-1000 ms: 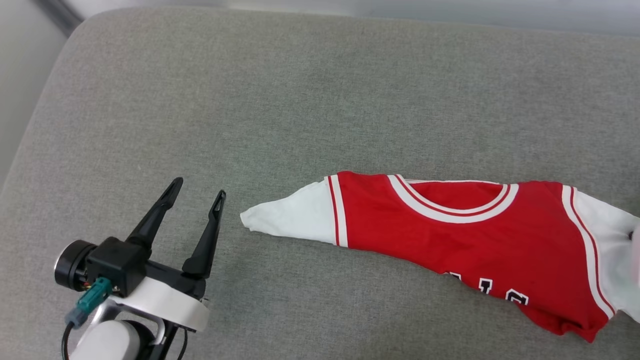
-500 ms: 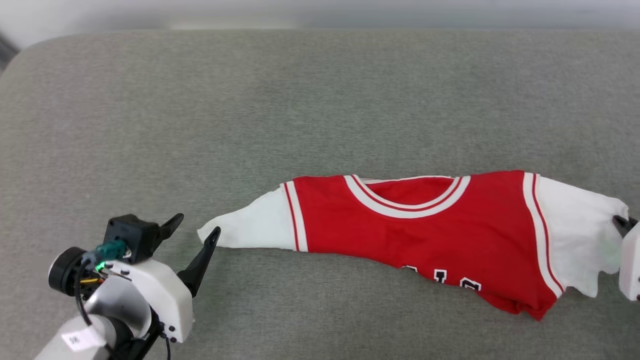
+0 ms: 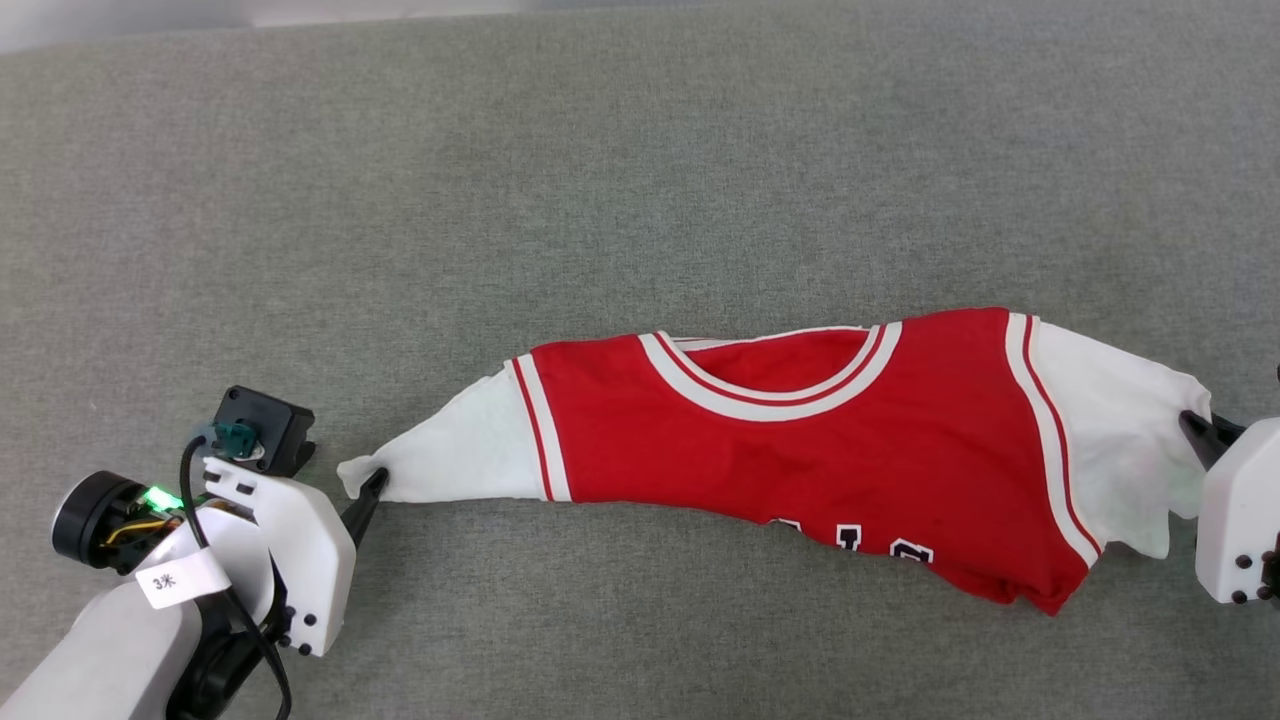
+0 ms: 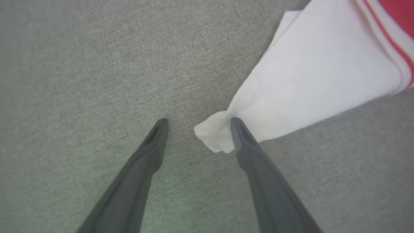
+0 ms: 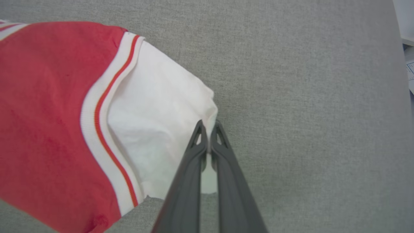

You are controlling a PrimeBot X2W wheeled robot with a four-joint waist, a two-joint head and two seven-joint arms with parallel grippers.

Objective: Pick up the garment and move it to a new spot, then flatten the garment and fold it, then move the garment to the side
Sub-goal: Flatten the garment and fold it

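While right claw (image 5: 208, 125) pinches the garment (image 5: 48, 97), left claw (image 4: 196, 123), spread, touches it.

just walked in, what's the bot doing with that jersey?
The two-armed robot is working a red jersey that lies bunched lengthwise on a grey cushion. Right gripper is shut on the end of one white sleeve. Left gripper is open at the tip of the other sleeve, one finger touching it, no grip yet. It looks set to take the jersey by both ends.
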